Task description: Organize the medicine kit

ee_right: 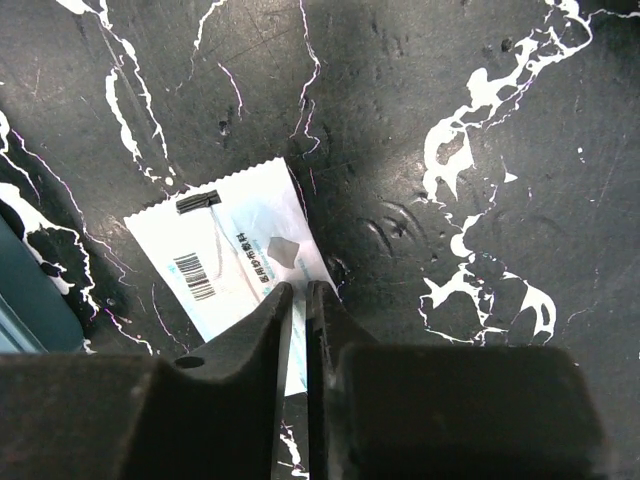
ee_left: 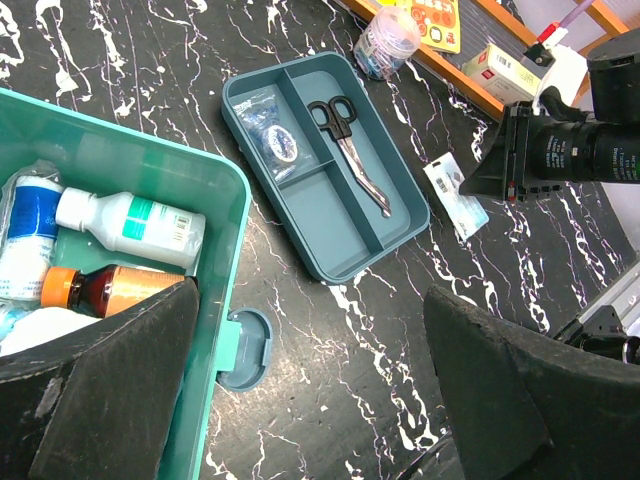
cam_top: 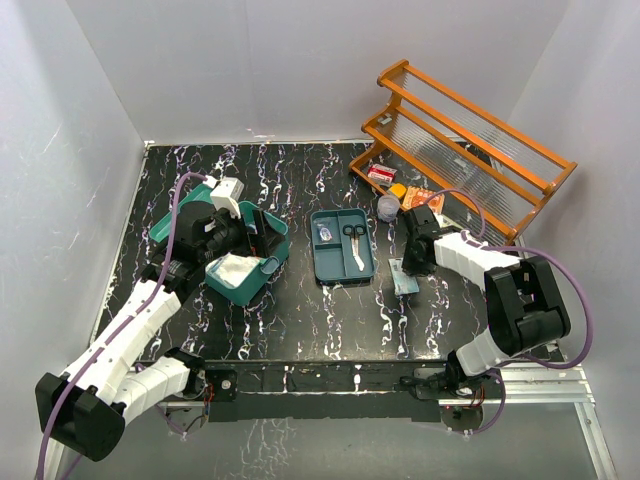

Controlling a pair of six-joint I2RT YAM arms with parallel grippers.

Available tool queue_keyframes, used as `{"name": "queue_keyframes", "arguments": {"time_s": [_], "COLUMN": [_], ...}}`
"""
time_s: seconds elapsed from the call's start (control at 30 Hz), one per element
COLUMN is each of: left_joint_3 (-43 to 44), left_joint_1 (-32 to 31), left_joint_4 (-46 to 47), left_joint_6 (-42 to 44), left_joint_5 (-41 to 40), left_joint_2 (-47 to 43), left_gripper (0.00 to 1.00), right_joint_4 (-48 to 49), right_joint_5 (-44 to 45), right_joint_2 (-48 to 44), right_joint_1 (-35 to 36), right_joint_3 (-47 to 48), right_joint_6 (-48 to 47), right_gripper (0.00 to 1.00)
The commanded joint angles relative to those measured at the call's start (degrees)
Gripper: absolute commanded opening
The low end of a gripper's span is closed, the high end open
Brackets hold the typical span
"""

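The medicine kit [cam_top: 240,287] stands open at the left of the black marbled table [cam_top: 300,325], its lid tipped back towards the wall and its round latch tab facing the middle of the table. In the left wrist view, the kit's front corner [ee_left: 140,160] fills the lower left. Inside lie a white bottle [ee_left: 130,222] with a teal label and an amber bottle [ee_left: 110,288] with an orange cap, side by side.

The left gripper [ee_left: 310,300] hangs over that corner with its jaws wide apart. One finger [ee_left: 110,390] is above the kit's inside, and the other is out over bare table, so the kit's front wall and latch lie between them.

Just to the right of the kit sits a flat blue-teal divided tray [cam_top: 335,268]. It holds scissors [cam_top: 354,243] in its long compartment and a small clear bag [ee_left: 268,135] in another.

Past the tray, well apart from the kit, the right gripper [ee_right: 300,290] points down at a white sachet [ee_right: 235,265] lying flat on the table. Its jaws are drawn almost together, with only a thin slit between them, and the tips are at the sachet's edge. Whether they pinch it cannot be told.

Behind stands an orange rack [cam_top: 470,130], with a small clear jar [cam_top: 388,207] at its foot.
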Motion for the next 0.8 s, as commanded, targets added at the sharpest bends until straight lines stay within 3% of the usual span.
{"name": "queue_keyframes", "arguments": {"time_s": [0.0, 0.07, 0.33, 0.5, 0.63, 0.77], "left_joint_3": [1.30, 1.29, 1.17, 1.20, 1.78, 1.83], "left_joint_1": [-0.25, -0.29, -0.24, -0.27, -0.29, -0.25], "left_joint_4": [1.32, 1.31, 0.80, 0.64, -0.24, -0.18], "left_joint_6": [0.04, -0.05, 0.20, 0.63, 1.29, 1.31], "left_joint_5": [-0.41, -0.46, -0.72, -0.81, -1.86, -1.86], "left_joint_2": [-0.42, -0.42, -0.85, -0.86, -0.69, -0.55], "left_gripper": [0.93, 0.93, 0.93, 0.94, 0.93, 0.93], "right_joint_4": [-0.15, -0.06, -0.20, -3.68, -5.33, -4.02], "right_joint_5": [0.66, 0.52, 1.10, 7.51, 8.22, 2.29], "right_joint_2": [1.02, 0.77, -1.02, -1.63, -1.20, -0.50], "right_joint_1": [0.57, 0.74, 1.14, 2.91, 4.09, 4.35], "right_joint_3": [1.29, 1.55, 2.37, 5.41, 7.47, 7.51], "right_joint_6": [-0.23, -0.11, 0.07, -1.76, -3.06, -4.48], "right_gripper": [0.05, 0.00, 0.01, 0.25, 0.30, 0.38]}}
